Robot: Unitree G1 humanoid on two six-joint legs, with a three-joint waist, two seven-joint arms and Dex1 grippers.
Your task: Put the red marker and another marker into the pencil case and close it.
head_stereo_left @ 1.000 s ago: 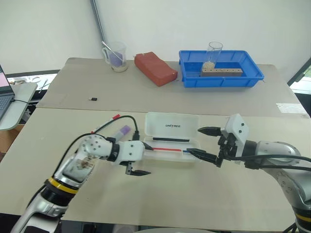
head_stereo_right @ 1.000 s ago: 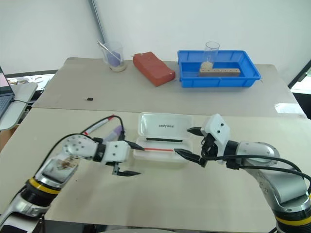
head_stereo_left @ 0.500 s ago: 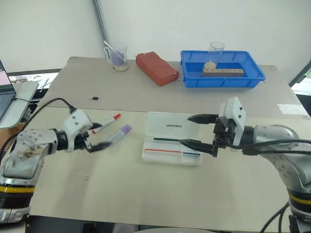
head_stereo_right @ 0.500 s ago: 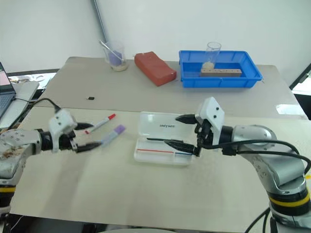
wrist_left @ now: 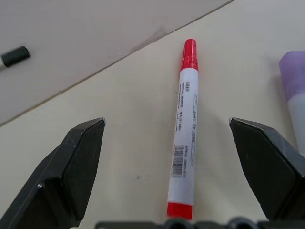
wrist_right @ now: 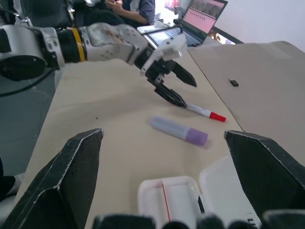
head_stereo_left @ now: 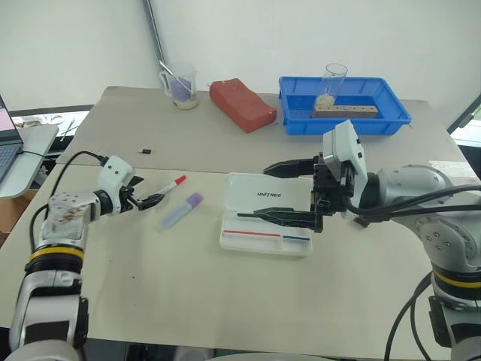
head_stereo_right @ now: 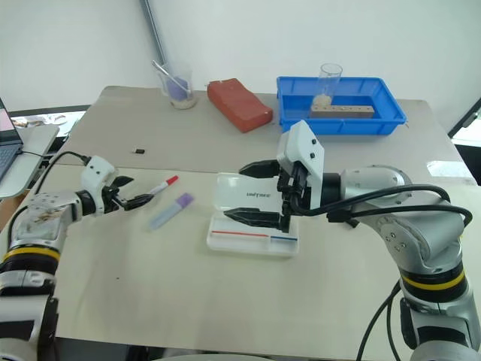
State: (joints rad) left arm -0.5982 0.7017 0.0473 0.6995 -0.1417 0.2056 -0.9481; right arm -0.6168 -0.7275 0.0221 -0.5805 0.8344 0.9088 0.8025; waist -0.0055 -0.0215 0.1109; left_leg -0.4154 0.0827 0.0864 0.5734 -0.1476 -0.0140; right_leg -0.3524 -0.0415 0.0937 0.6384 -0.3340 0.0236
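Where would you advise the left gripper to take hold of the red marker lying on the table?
Probably mid-barrel on the red marker: it lies flat, lengthwise between the open left gripper fingers, so closing across the white barrel from above looks best, clear of the lavender marker beside it.

Left gripper [head_stereo_left: 148, 200]: jaws wide apart, straddling the red marker's [wrist_left: 184, 131] near end, not touching. Right gripper [head_stereo_left: 275, 192]: jaws spread, raised over the pencil case [head_stereo_left: 269, 213], pointing left.

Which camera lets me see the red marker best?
The left wrist view: the red marker lies large between the open left gripper, its red cap and printed label clear. Both eye views show it small on the table, just ahead of that gripper. The right wrist view shows it far off, beside the purple marker.
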